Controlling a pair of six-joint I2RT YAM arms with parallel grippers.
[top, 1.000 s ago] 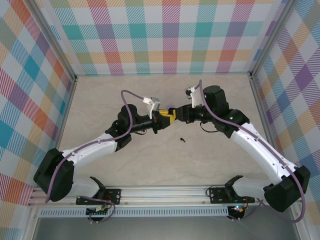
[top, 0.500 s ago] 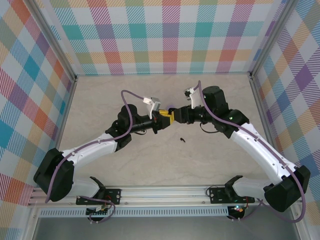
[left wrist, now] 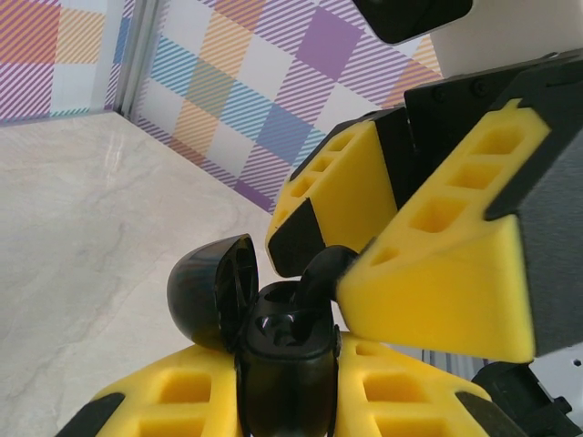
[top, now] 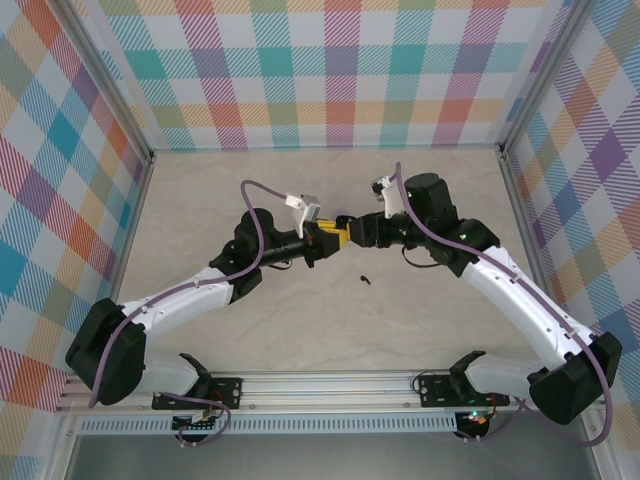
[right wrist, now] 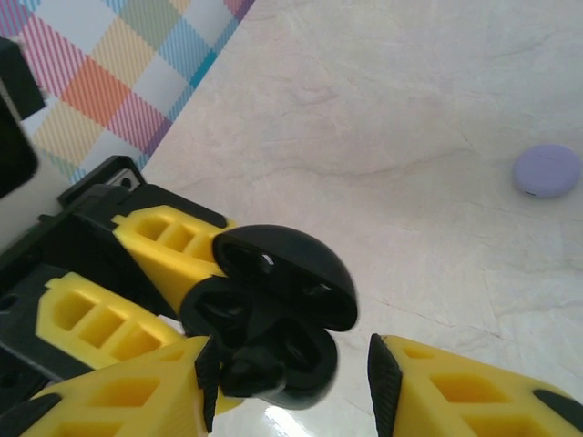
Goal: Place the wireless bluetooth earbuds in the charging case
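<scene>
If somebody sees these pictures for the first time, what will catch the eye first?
Above the middle of the table, the left gripper is shut on an open black charging case, and the right gripper stands open, fingers either side of it. A round lilac case lies apart on the table.

We see the black charging case (left wrist: 284,355) gripped upright in the left pincer (left wrist: 287,405), its lid hinged open. One black earbud (left wrist: 321,271) pokes from its well. A second black earbud (top: 365,279) lies on the desk (top: 330,335), and a closed lilac case (right wrist: 547,170) rests apart.
</scene>
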